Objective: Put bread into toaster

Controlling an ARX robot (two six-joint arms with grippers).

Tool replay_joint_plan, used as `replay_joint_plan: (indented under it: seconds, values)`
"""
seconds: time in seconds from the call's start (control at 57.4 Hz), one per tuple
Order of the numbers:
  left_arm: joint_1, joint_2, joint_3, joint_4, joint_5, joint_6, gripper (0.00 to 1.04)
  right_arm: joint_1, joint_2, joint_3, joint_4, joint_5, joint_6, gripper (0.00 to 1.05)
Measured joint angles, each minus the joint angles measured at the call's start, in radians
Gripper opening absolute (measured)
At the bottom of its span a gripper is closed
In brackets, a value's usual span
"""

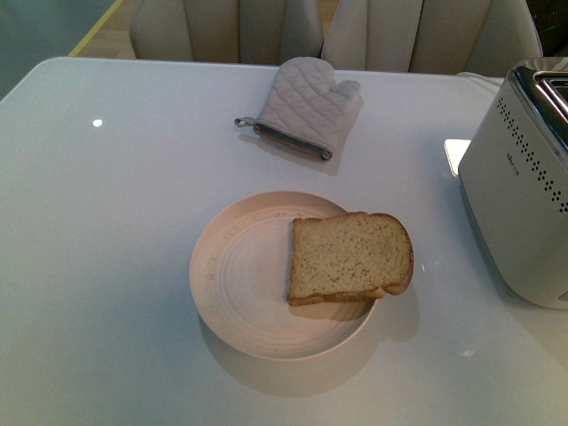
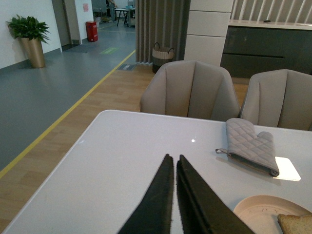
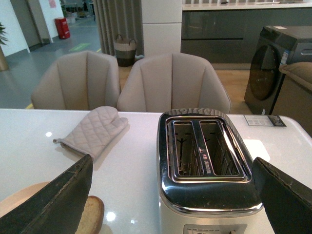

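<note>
right pincer (image 3: 171, 161) gaping wide before toaster (image 3: 209, 192)

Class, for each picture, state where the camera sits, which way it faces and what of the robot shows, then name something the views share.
Front view: on the robot's body, looking down at the bread on the plate; no arm shows.
Left wrist view: on the left arm, facing across the table toward the chairs; the shut left gripper shows.
Right wrist view: on the right arm, facing the toaster slots; the open right gripper shows.
Shared: all three show the oven mitt.
</note>
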Motion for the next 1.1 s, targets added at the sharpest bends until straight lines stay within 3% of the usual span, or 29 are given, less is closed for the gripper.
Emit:
replay_joint_plan:
  seconds: [0.488,0.54,0.61,0.697,0.871,1.098]
  values:
    - [0.0,0.0,0.0,0.0,0.0,0.0,0.99,0.0,0.0,0.0,0.0,0.0,0.0,0.96]
    - [0.0,0.0,0.0,0.0,0.0,0.002,0.97,0.006,0.006,0.002,-0.008,0.024,0.001,0.96]
    - [0.0,0.0,0.0,0.0,-0.001,0.002,0.97,0.104,0.102,0.026,-0.078,0.291,0.001,0.96]
    - [0.0,-0.001,0.0,0.0,0.0,0.002,0.97,0.175,0.22,0.026,0.01,0.402,0.0,0.96]
    - [0.0,-0.001,0.0,0.0,0.0,0.002,0.97,0.29,0.603,0.111,0.327,0.4,0.021,0.96]
    - [0.0,-0.001,0.0,0.0,0.0,0.002,0.97,0.351,1.165,0.29,0.54,0.291,0.124,0.96]
